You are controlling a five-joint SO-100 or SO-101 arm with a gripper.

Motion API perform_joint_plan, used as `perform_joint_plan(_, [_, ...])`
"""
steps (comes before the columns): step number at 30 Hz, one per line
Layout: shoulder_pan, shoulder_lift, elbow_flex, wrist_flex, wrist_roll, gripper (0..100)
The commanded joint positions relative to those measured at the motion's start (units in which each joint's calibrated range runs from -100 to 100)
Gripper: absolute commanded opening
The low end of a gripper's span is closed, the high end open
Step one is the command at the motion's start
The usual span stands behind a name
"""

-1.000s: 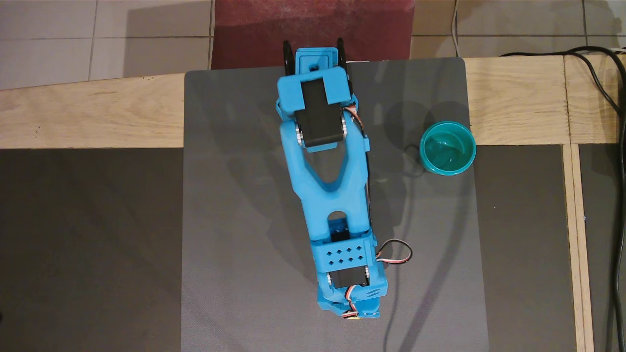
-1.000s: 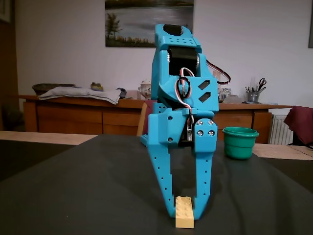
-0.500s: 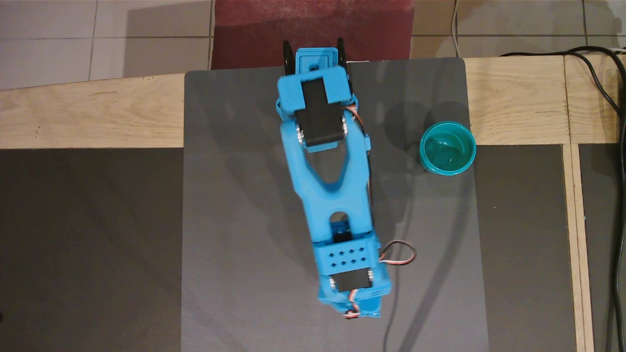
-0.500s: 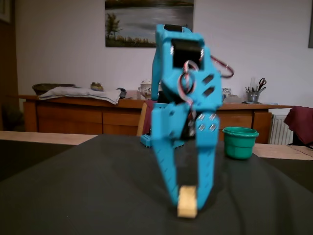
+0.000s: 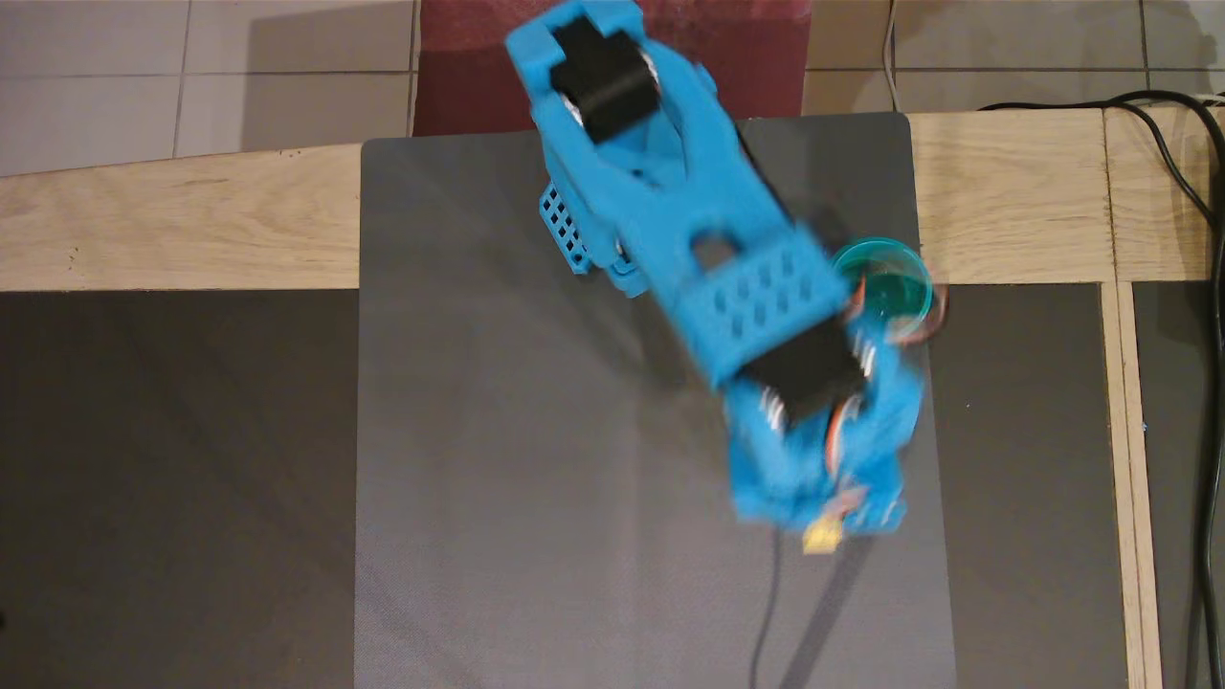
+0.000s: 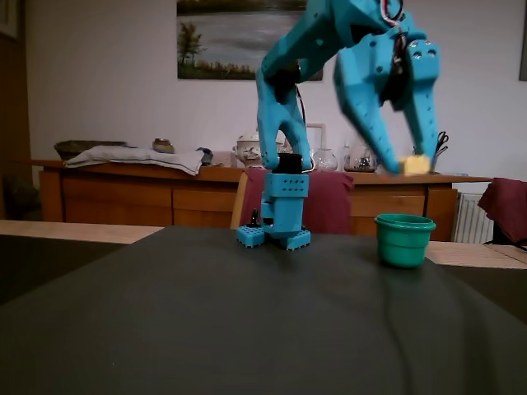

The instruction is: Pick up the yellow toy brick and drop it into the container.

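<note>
My blue gripper [image 6: 409, 165] is shut on the yellow toy brick [image 6: 417, 164] and holds it high above the mat. In the fixed view the brick hangs just above and slightly right of the teal-green cup [image 6: 404, 239]. In the overhead view the gripper [image 5: 825, 528] is blurred; the brick [image 5: 821, 537] pokes out at its lower tip, well below the cup [image 5: 882, 279] in the picture. The arm covers part of the cup's left rim.
The dark grey mat [image 5: 536, 459] lies on a wooden table [image 5: 172, 220]. The arm's base [image 6: 275, 231] stands at the mat's far edge. A thin shadow [image 5: 766, 612] runs down the mat. Cables lie at the right.
</note>
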State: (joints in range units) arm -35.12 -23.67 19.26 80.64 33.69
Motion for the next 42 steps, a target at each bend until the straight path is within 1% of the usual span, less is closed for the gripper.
perform_joint_plan(1, [-4.77, -4.15, -2.47, 3.99, -1.54, 0])
perform_joint_plan(9, [-17.92, -8.37, -2.47, 11.18, -7.13, 0])
perform_joint_plan(17, [-27.13, -10.31, -1.66, 13.67, -11.99, 0])
perform_joint_plan(22, [-29.06, -9.3, -1.48, 13.14, -13.72, 0])
perform_joint_plan(33, [-28.91, -9.13, -0.85, 12.61, -13.46, 0])
perform_joint_plan(42, [-28.91, -7.02, 5.92, 7.45, -13.35, 0])
